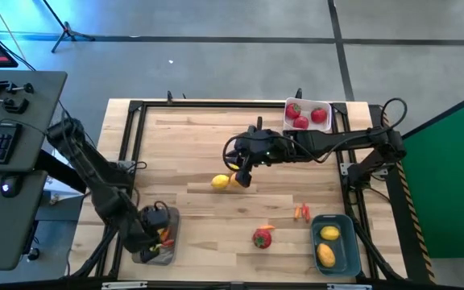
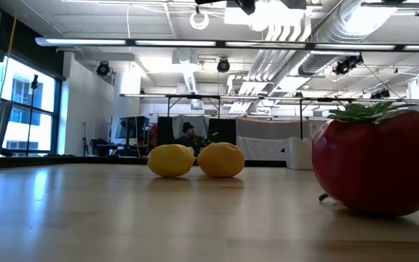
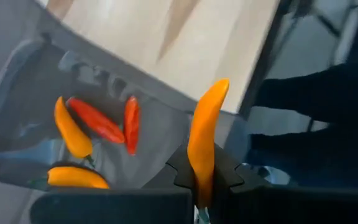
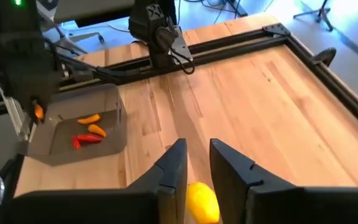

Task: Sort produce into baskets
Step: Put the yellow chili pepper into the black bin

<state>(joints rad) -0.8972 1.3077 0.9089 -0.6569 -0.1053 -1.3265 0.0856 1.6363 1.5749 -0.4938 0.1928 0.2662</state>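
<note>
Near edge of the table: two lemons in the blue-teal basket point(image 1: 334, 244), and the left gripper point(image 3: 199, 186) pinching one orange pepper point(image 3: 204, 146) above the grey tray point(image 1: 158, 235), which holds four peppers. Mid-table lie two lemons point(image 1: 221, 182), one red fruit point(image 1: 263, 238) and two loose peppers point(image 1: 301, 212), with the right gripper point(image 4: 196, 163) fingers nearly shut just over one lemon point(image 4: 202, 200). Farthest, the white basket point(image 1: 308, 113) contains three red fruits.

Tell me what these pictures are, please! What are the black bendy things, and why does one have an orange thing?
They are two robot arms sorting toy food. One picture looks down from above, one looks across the table, and two come from cameras on the arms' wrists. The left tool grips an orange pepper above the grey tray, where other peppers lie. The right tool is nearly shut just above a lemon. Another lemon sits beside it. A red fruit and more peppers wait on the table. The white tray holds red fruits; the blue tray holds lemons.
</note>
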